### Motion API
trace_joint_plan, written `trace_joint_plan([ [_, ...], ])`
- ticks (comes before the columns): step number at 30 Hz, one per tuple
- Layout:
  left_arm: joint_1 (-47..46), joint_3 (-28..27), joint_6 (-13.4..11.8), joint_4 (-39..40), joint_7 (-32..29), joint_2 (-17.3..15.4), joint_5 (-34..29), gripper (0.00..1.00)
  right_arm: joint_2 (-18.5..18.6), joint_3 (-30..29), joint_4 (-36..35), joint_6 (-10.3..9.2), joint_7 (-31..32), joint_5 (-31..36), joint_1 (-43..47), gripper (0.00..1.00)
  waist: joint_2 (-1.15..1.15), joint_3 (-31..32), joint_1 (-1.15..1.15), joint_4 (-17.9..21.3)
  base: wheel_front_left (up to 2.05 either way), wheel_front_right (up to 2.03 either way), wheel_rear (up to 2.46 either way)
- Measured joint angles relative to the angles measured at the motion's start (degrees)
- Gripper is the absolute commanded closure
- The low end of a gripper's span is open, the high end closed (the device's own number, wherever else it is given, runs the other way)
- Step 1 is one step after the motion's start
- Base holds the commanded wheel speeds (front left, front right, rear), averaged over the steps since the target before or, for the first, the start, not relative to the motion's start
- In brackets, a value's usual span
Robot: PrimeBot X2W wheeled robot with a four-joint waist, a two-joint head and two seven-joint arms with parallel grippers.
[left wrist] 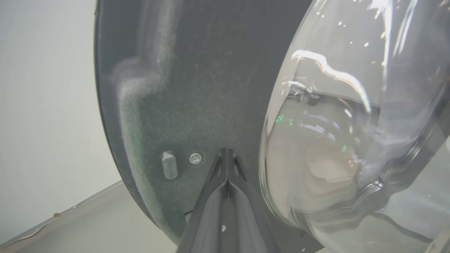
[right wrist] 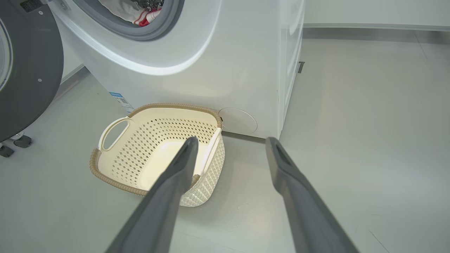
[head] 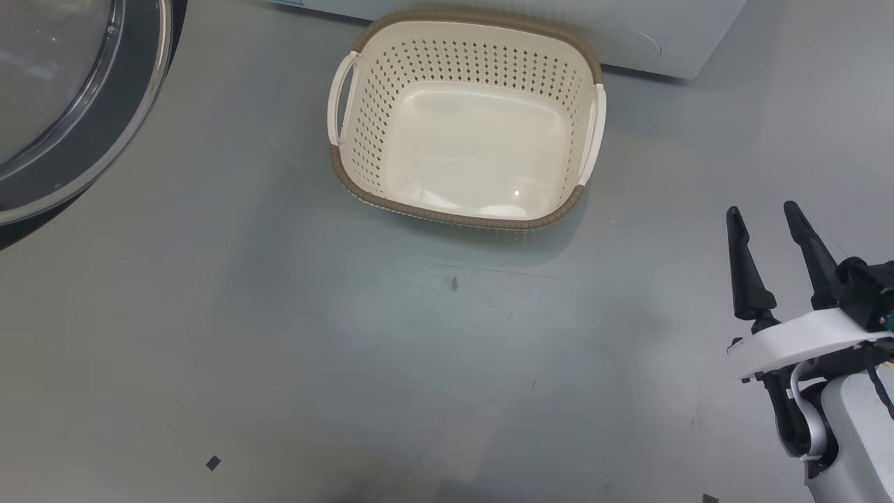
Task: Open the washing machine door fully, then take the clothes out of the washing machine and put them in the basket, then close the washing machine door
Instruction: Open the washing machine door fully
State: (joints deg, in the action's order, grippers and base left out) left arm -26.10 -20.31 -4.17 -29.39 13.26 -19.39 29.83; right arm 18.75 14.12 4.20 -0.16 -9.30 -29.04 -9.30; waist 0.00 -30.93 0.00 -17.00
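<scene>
The washing machine door (head: 84,119) stands swung open at the upper left, its glass bowl bulging toward me. In the left wrist view my left gripper (left wrist: 227,153) is shut, its tips at the door's matte black inner face (left wrist: 175,88) beside the glass bowl (left wrist: 351,123). The cream basket (head: 363,126) sits empty on the floor against the washing machine (head: 663,42). My right gripper (head: 761,211) hangs open to the basket's right, holding nothing. In the right wrist view, red and white clothes (right wrist: 142,15) lie in the washing machine (right wrist: 228,70) above the basket (right wrist: 154,130).
Grey floor spreads in front of the basket, with small dark marks (head: 213,462). A round service cover (right wrist: 237,120) and a blue label (right wrist: 119,98) sit low on the machine's front. Dark feet (right wrist: 15,143) rest on the floor under the open door (right wrist: 31,77).
</scene>
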Motion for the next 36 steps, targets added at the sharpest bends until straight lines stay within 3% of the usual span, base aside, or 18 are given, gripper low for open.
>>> trace_joint_plan([
  [8,-0.11,0.6,1.38,-2.37,0.51,0.21,-0.2,1.0,-0.85,0.05,0.53,0.01,-0.18,-0.09,-0.05,0.0,0.0,1.68,0.0,0.51,0.0,0.0,0.0],
  [23,2.2,7.57,5.69,-2.68,1.02,2.77,-4.81,1.0,-4.13,0.15,4.83,0.69,-2.63,-1.81,-0.17,0.0,0.0,8.82,0.0,1.69,0.0,0.0,0.0],
  [36,10.68,12.3,7.6,0.01,1.18,7.78,-7.94,1.0,-7.03,0.38,9.0,1.65,-3.71,-3.22,0.7,0.0,0.0,17.62,0.0,4.63,0.0,0.0,0.0],
])
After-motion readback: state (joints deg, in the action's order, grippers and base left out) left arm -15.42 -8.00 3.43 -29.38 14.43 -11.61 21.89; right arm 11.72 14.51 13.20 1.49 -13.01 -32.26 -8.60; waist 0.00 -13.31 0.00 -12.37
